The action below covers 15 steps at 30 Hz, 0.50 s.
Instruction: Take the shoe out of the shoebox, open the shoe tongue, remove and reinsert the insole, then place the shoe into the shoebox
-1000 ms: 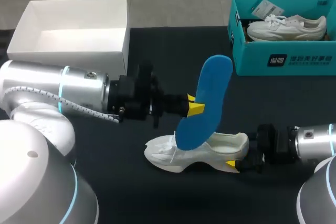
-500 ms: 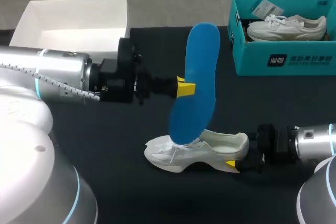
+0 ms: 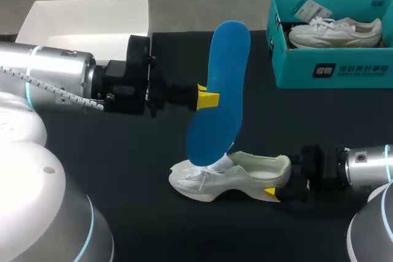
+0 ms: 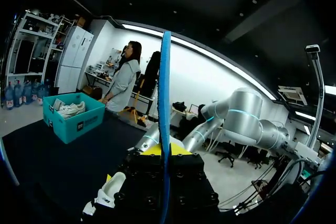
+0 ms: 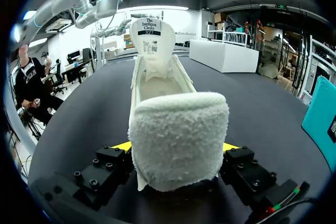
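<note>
A blue insole (image 3: 220, 93) stands nearly upright above the table, and my left gripper (image 3: 207, 99) is shut on its middle. Its lower end hangs just over the tongue of the white shoe (image 3: 236, 175), which lies on the black table. In the left wrist view the insole (image 4: 165, 93) shows edge-on between my left gripper's (image 4: 166, 149) fingers, with the shoe (image 4: 109, 190) below. My right gripper (image 3: 279, 183) holds the shoe's heel from both sides. The right wrist view shows the fleecy heel (image 5: 178, 135) between that gripper's (image 5: 176, 148) yellow tips, tongue raised at the far end.
A teal shoebox (image 3: 331, 69) stands at the back right with a second white shoe (image 3: 334, 32) inside. A white open box (image 3: 86, 29) sits at the back left, behind my left arm.
My left arm has drawn back to the left and upward, carrying the insole with it and turning it more upright. The right arm and the shoe have stayed put.
</note>
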{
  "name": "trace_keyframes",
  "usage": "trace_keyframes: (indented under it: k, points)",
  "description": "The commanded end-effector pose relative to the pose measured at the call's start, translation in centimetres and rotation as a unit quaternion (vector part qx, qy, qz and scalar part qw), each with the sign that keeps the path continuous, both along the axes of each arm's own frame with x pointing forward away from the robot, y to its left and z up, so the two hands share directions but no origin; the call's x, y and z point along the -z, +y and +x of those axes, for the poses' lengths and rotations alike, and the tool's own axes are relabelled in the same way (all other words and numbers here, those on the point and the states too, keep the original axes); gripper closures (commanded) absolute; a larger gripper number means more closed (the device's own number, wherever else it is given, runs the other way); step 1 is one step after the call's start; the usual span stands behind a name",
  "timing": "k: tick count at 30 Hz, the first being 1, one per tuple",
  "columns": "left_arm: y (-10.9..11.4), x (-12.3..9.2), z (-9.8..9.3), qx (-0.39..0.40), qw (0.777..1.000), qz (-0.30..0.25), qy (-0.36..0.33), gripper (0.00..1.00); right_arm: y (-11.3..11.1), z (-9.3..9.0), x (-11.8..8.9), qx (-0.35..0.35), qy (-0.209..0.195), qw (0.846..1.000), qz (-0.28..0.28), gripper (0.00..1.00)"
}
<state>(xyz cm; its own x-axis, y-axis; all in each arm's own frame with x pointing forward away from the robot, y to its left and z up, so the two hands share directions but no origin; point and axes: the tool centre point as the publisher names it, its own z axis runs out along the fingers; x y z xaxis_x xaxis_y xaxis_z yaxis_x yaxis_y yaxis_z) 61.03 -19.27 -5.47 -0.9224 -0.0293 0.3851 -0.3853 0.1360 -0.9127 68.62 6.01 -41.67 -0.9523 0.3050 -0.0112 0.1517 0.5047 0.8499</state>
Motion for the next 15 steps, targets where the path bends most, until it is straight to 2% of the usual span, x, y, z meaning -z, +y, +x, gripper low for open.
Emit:
trace_keyframes:
  k: [1,9,15]
  points:
    - [0.1,0.0,-0.2,-0.002,1.0,0.001,0.0,1.0,0.1,0.0,0.2,0.001,0.0,1.0,-0.003,1.0]
    - [0.1,0.0,-0.2,-0.002,1.0,0.001,0.0,1.0,0.1,0.0,0.2,0.001,0.0,1.0,-0.003,1.0]
    - [-1.8,-1.3,-0.8,0.013,0.998,-0.031,0.049,1.0,0.1,0.0,0.2,0.001,0.0,1.0,-0.003,1.0]
